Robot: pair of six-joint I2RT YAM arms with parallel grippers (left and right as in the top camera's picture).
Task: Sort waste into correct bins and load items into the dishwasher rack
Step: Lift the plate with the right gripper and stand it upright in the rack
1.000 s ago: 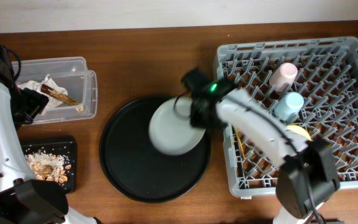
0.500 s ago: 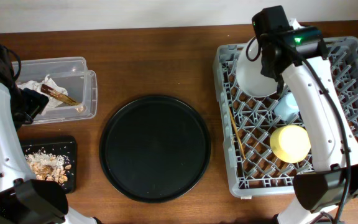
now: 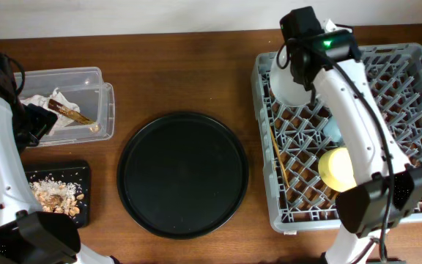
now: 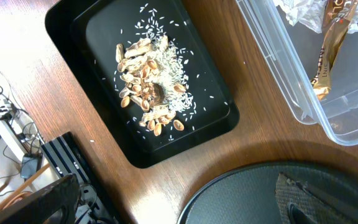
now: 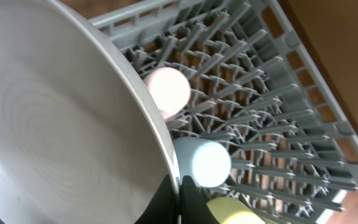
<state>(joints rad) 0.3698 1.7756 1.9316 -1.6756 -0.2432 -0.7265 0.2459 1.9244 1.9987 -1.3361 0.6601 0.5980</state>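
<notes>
Plate (image 5: pixel 61 124), one, clamped by right gripper (image 5: pixel 180 193); rack (image 5: pixel 272 93) with three cups (image 5: pixel 169 89) (image 5: pixel 211 163); left gripper (image 3: pixel 41 119) wide.

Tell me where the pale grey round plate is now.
Overhead, the pale grey round plate is over the far left corner of the grey plastic dishwasher rack, held by the right gripper.
</notes>
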